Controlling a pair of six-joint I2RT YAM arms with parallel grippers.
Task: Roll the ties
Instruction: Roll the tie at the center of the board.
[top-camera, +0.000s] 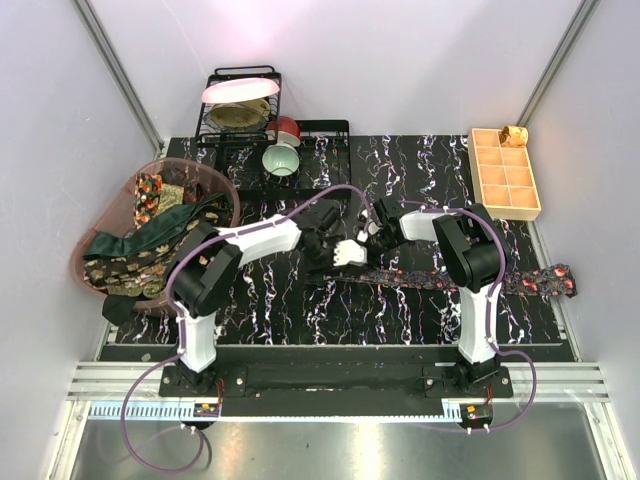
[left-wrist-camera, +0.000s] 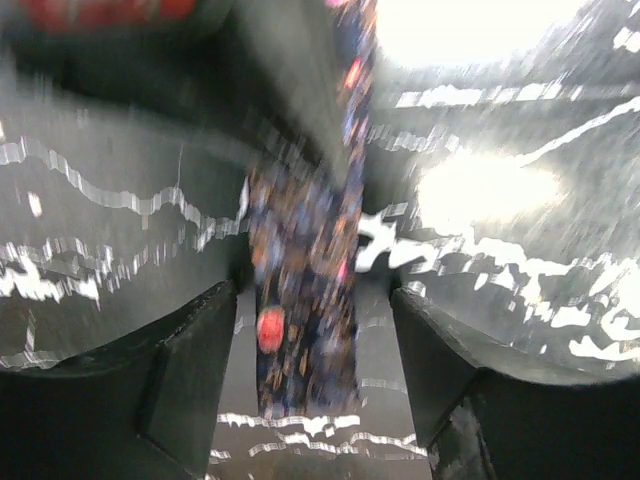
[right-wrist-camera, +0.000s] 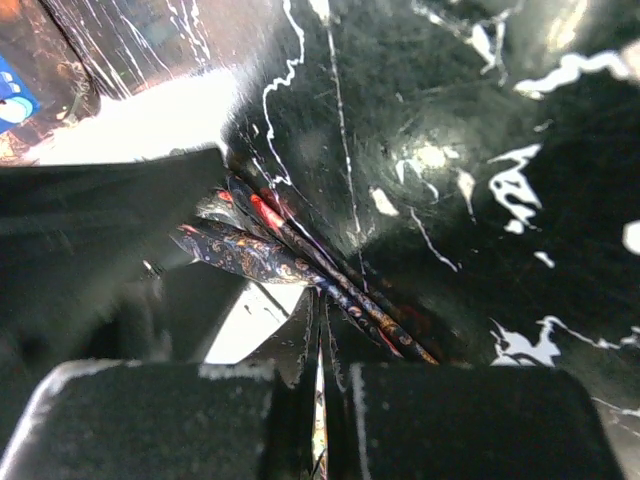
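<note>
The right gripper (right-wrist-camera: 320, 350) pinches the dotted tie (top-camera: 540, 281) near one end, anchoring it; the left gripper (left-wrist-camera: 310, 310) straddles the tie, fingers spread, apparently to begin rolling.

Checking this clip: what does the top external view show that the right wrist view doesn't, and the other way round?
Only top external: the dark red-dotted fabric necktie at full length, running right across the black marbled table mat; the pink plastic basket holding other patterned ties; the tan gridded tray.
Only right wrist: the right gripper seen close up, shut, with folded layers of the necktie running in between its fingers.
Both: that necktie, the mat and the right gripper.
</note>
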